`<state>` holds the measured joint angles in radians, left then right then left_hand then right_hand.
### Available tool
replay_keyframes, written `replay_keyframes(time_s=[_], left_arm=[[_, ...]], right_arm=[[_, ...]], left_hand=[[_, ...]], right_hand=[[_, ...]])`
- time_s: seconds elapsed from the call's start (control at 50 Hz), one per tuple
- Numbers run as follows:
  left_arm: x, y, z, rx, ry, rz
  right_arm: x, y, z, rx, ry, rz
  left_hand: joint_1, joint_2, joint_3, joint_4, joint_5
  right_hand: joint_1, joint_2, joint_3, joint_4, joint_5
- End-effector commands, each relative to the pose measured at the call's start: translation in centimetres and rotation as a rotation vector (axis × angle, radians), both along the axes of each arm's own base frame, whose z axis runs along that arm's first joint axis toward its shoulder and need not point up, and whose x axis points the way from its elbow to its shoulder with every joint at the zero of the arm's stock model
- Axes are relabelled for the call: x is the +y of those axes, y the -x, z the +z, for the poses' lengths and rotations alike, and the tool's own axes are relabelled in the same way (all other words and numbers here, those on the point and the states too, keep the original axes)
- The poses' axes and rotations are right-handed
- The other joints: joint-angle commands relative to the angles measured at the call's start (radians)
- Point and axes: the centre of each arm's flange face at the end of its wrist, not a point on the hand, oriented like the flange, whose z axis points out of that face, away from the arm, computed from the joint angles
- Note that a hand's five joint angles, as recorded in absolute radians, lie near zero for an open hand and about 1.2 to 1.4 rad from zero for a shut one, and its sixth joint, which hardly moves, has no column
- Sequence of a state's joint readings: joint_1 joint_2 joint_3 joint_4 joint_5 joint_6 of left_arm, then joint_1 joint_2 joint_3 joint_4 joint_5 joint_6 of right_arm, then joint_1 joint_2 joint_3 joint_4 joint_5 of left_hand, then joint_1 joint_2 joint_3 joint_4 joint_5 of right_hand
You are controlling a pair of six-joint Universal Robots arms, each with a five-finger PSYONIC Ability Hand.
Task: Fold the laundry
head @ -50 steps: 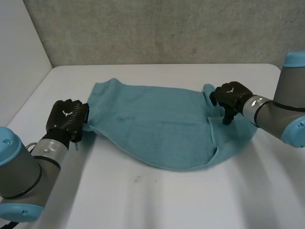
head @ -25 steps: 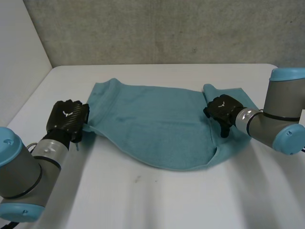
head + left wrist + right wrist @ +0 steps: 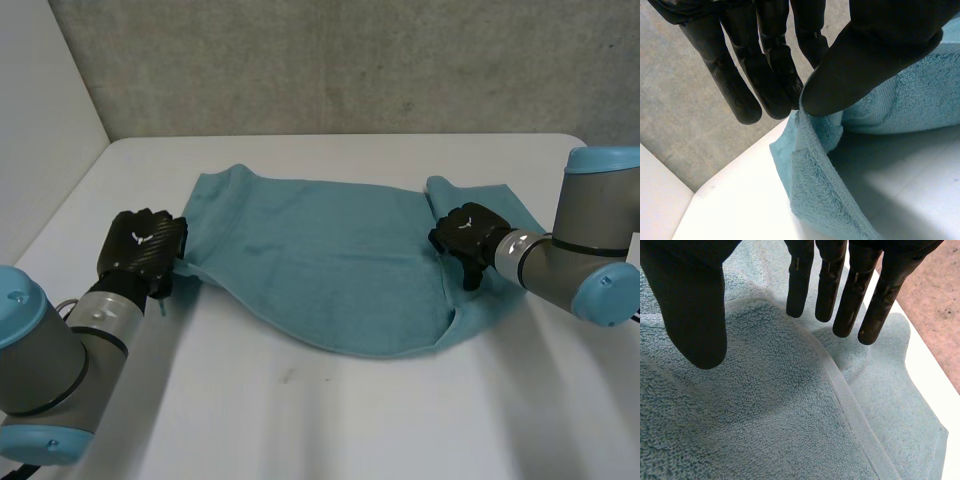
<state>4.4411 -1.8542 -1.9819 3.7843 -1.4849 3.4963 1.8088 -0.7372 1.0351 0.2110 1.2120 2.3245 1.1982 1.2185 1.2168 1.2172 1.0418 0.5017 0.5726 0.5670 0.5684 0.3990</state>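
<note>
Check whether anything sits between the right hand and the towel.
Nothing visible does. The right hand is directly over the towel's folded right end, its fingers straight, with only bare terry cloth beneath them.

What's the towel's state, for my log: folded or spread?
Mostly spread: towel's left end is held up off the table by the left hand; only its end by the right hand is doubled over.

each arm has grey cylindrical joints (image 3: 45,372) closed by round light-blue caps (image 3: 18,302). left arm (image 3: 105,310): silver-grey wrist section. right arm (image 3: 570,255): same build, with a pale band at the wrist. left hand (image 3: 142,245): black shell, woven carbon pattern, small white v-shaped logo on the back. right hand (image 3: 468,230): identical black finish and logo. fingers (image 3: 800,285): slim, black, round-tipped; thumb (image 3: 695,315): broader.
</note>
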Motion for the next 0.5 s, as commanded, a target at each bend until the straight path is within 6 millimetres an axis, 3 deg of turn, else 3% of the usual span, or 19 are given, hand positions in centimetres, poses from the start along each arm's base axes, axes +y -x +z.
replay_keyframes(time_s=[0.02, 0.04, 0.08, 0.1, 0.12, 0.26, 0.3, 0.38, 0.42, 0.46, 0.48, 0.5], left_arm=[[0.0, 0.0, 0.0, -0.001, 0.0, 0.001], [0.0, 0.0, 0.0, -0.001, 0.0, 0.001], [0.0, 0.0, 0.0, -0.001, 0.0, 0.001], [0.0, 0.0, 0.0, -0.001, 0.0, 0.001], [0.0, 0.0, 0.0, -0.001, 0.0, 0.001], [-0.1, 0.0, 0.0, -0.002, 0.002, 0.001], [-0.2, -0.1, 0.1, -0.002, 0.004, 0.007], [-0.4, -0.4, 0.2, -0.003, 0.007, 0.015], [-0.4, -0.4, 0.3, -0.004, 0.009, 0.016], [-0.3, -0.5, 0.3, -0.012, -0.003, 0.018], [-0.3, -0.5, 0.3, -0.012, -0.003, 0.018], [-0.1, -0.5, 0.6, -0.024, -0.008, 0.017]], right_arm=[[0.1, -0.2, -0.1, -0.002, -0.003, 0.005], [0.1, -0.2, -0.1, -0.002, -0.003, 0.005], [0.2, -0.2, -0.3, -0.003, -0.005, 0.006], [0.2, -0.2, -0.3, -0.003, -0.005, 0.006], [0.0, -0.1, -0.2, -0.005, 0.001, 0.004], [-0.7, 0.0, 0.9, -0.065, 0.054, -0.055], [-0.8, 0.8, 3.7, -0.145, 0.062, -0.135], [0.4, 1.3, 5.6, -0.211, 0.043, -0.174], [0.7, 2.3, 6.2, -0.227, 0.039, -0.214], [1.0, 5.8, 7.8, -0.226, 0.05, -0.31], [1.1, 5.9, 7.8, -0.226, 0.05, -0.311], [1.5, 7.6, 8.4, -0.217, 0.059, -0.356]], left_hand=[[0.198, 0.178, 0.179, 0.179, 0.18], [0.198, 0.178, 0.179, 0.179, 0.18], [0.198, 0.178, 0.179, 0.179, 0.18], [0.198, 0.178, 0.179, 0.179, 0.18], [0.198, 0.178, 0.179, 0.179, 0.18], [0.198, 0.178, 0.179, 0.179, 0.18], [0.198, 0.178, 0.179, 0.179, 0.18], [0.198, 0.178, 0.179, 0.179, 0.18], [0.198, 0.178, 0.179, 0.179, 0.18], [0.198, 0.178, 0.179, 0.179, 0.18], [0.198, 0.178, 0.179, 0.179, 0.18], [0.198, 0.178, 0.179, 0.179, 0.18]], right_hand=[[0.263, 0.192, 0.198, 0.197, 0.191], [0.264, 0.193, 0.199, 0.198, 0.193], [0.609, 0.538, 0.544, 0.542, 0.537], [0.611, 0.54, 0.545, 0.544, 0.539], [0.892, 0.821, 0.826, 0.825, 0.82], [0.895, 0.824, 0.829, 0.828, 0.823], [0.895, 0.824, 0.829, 0.828, 0.823], [0.895, 0.824, 0.829, 0.828, 0.823], [0.895, 0.824, 0.829, 0.828, 0.823], [0.895, 0.824, 0.829, 0.828, 0.823], [0.895, 0.824, 0.829, 0.828, 0.823], [0.895, 0.824, 0.829, 0.828, 0.823]])
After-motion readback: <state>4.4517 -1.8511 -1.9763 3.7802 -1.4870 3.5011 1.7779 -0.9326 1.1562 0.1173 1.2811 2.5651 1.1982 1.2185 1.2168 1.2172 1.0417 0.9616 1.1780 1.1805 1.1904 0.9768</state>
